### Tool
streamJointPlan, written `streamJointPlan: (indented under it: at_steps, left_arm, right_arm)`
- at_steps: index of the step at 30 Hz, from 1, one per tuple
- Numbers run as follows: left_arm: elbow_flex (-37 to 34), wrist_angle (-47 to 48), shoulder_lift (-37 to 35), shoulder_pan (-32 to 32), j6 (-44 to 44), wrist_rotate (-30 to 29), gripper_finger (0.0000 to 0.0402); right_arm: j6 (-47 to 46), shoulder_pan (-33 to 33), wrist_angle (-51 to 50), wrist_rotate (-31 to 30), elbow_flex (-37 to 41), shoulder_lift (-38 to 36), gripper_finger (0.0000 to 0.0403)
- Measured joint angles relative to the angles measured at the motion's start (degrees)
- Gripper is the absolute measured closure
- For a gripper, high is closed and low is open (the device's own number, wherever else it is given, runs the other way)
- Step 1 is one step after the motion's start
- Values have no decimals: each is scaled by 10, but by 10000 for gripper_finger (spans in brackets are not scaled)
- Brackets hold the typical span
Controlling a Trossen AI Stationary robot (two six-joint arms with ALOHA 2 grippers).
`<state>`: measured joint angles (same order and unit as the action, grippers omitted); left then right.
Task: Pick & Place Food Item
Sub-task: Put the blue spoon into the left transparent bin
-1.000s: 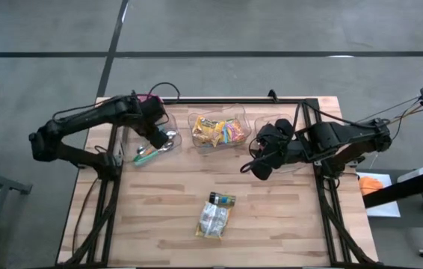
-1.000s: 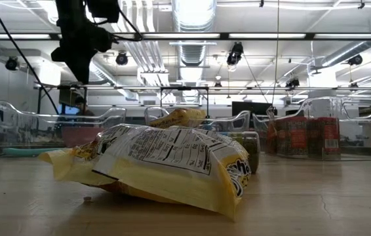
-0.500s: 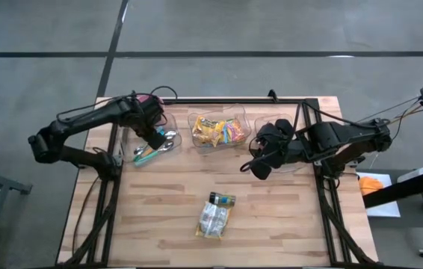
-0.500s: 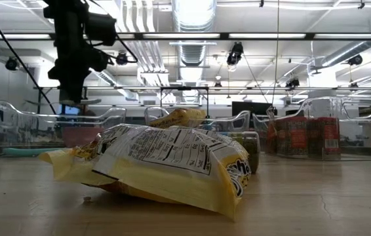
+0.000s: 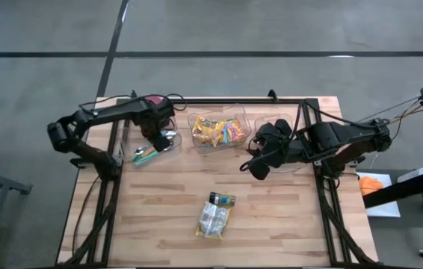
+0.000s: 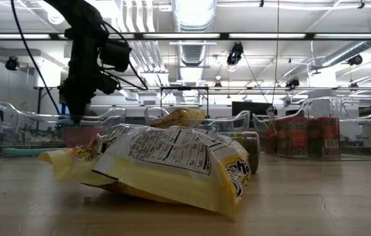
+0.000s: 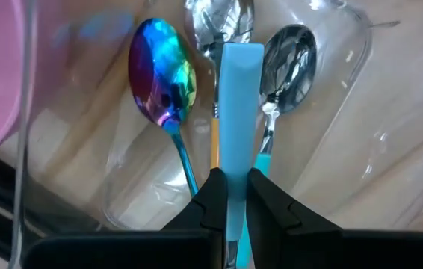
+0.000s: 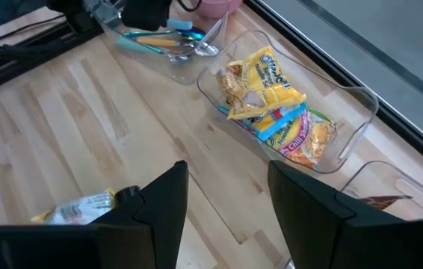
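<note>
The food item, a yellow and white snack bag (image 5: 213, 219), lies flat on the wooden table beside a small dark jar (image 5: 221, 199); it fills the front of the low view (image 6: 166, 164). My left gripper (image 5: 159, 138) points down over a clear bin (image 5: 168, 149) of spoons at the far left and is shut on a flat light-blue utensil (image 7: 240, 90). My right gripper (image 5: 256, 169) hovers open over the table's right half, its fingers (image 8: 159, 202) with nothing between them, well clear of the bag (image 8: 77, 209). My left gripper pinches the blue utensil's flat handle (image 7: 238, 149) between its two fingers, coming from above and pointing down. The strip runs on past the fingertips, above the spoons in the bin. I cannot tell whether it rests on them.
A clear bin of snack packets (image 5: 219, 132) stands at the far middle, and another clear bin with red cans (image 6: 303, 134) at the far right. A pink bowl (image 5: 152, 99) sits behind the spoon bin. Bare wood lies around the bag.
My left gripper has come down toward the clear bin of spoons, shifting a little across the table, and its wrist has turned slightly. My right arm has kept still.
</note>
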<state>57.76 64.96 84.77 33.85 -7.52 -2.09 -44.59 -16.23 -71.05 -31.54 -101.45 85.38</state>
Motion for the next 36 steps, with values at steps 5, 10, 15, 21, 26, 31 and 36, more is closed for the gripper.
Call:
streamJointPlan:
  at_steps: [5,10,15,21,26,31,36]
  left_arm:
    - [0,-25,9,0,18,2,375]
    - [-20,-62,8,-1,9,10,375]
    - [-80,-112,-2,-20,-26,11,375]
    - [-132,-169,-42,-33,-64,11,375]
    - [-151,-168,-43,-33,-60,18,375]
    - [-149,-170,-42,-33,-44,21,375]
    - [-150,-168,-39,-33,-31,22,375]
  right_arm:
    - [1,0,-2,1,0,0,221]
    - [4,0,-3,1,0,0,221]
    - [3,0,-3,1,0,0,221]
    - [5,0,-3,1,0,0,221]
    - [13,0,-3,0,0,0,221]
    - [13,0,-3,0,0,0,221]
    - [12,0,-3,0,0,0,221]
